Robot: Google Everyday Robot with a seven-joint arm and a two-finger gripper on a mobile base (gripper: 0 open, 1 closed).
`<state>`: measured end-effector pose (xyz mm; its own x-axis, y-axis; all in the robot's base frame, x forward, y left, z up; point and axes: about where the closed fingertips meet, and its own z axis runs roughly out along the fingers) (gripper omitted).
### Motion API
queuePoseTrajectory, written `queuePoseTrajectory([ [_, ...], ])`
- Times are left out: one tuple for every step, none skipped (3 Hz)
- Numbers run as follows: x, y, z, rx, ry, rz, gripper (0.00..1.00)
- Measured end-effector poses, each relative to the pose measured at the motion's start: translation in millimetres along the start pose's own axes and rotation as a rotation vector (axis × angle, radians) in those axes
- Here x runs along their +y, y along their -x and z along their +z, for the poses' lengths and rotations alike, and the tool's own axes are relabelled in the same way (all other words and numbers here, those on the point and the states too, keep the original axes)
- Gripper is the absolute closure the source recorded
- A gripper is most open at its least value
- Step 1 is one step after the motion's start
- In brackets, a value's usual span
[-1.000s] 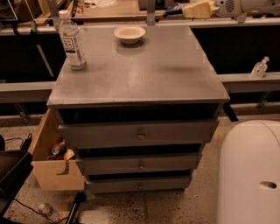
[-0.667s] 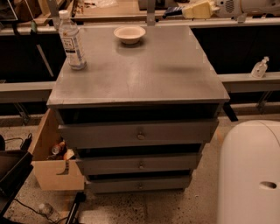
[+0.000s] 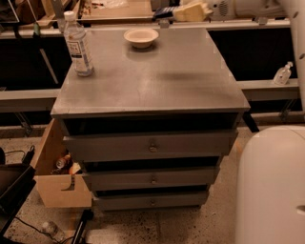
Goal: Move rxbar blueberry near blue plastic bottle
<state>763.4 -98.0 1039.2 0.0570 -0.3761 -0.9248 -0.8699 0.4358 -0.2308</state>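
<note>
Bar point(image 3: 164, 12), seemingly the dark blue sliver at 12 o'clock beyond the desk point(image 3: 157, 81), just beside the pale gripper point(image 3: 187, 10) whose state I cannot tell, should be light, flat, slick: pinch across its width; bottle point(image 3: 77, 45) at 10 o'clock

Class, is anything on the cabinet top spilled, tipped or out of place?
Nothing stands out: blue plastic bottle and bowl stand upright, nothing spilled. The gripper hangs beyond the far edge of the cabinet top.

Workshop: metal drawer cabinet point(image 3: 151, 145), cardboard box point(image 3: 59, 188), workbench point(image 3: 121, 10); gripper point(image 3: 185, 11) at cabinet's far edge
</note>
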Motion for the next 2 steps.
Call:
queuePoseTrajectory([
  [39.2, 24.6, 31.4, -0.035, 0.056, -0.064, 1.00],
  [88.1, 35.4, 54.6, -0.059, 0.122, -0.098, 1.00],
])
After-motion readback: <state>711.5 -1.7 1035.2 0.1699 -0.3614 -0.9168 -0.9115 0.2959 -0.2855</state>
